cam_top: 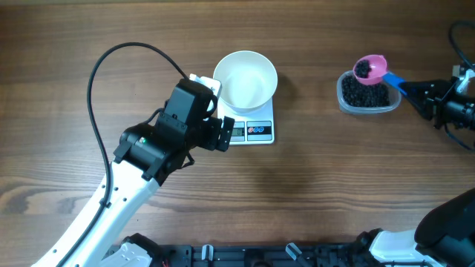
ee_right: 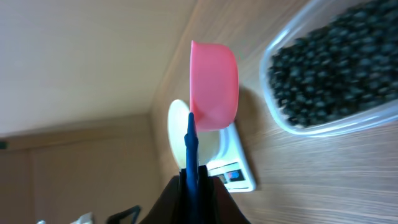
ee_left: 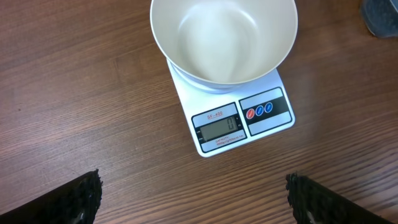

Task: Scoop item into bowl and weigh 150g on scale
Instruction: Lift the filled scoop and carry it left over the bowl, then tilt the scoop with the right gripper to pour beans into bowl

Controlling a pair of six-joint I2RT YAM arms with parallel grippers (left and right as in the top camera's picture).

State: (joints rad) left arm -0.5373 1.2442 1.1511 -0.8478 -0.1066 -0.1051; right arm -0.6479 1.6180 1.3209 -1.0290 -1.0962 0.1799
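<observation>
Clamping a pink scoop (cam_top: 380,67) of round black pellets (cam_top: 363,70) is the right claw (cam_top: 410,88); left claw (ee_left: 193,200) gapes empty.

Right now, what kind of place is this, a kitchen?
Probably a robot workbench, not a real kitchen: a wooden table, a cabled robot arm, plus a scale, bowl and scoop.

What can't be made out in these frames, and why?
Scale reading: digits too small in left wrist and overhead views.
Scoop contents: right wrist view shows only its pink underside.
Tub: cut off by the right edge in the right wrist view.
Left gripper fingers: cut off by the left wrist view's bottom edge.
</observation>
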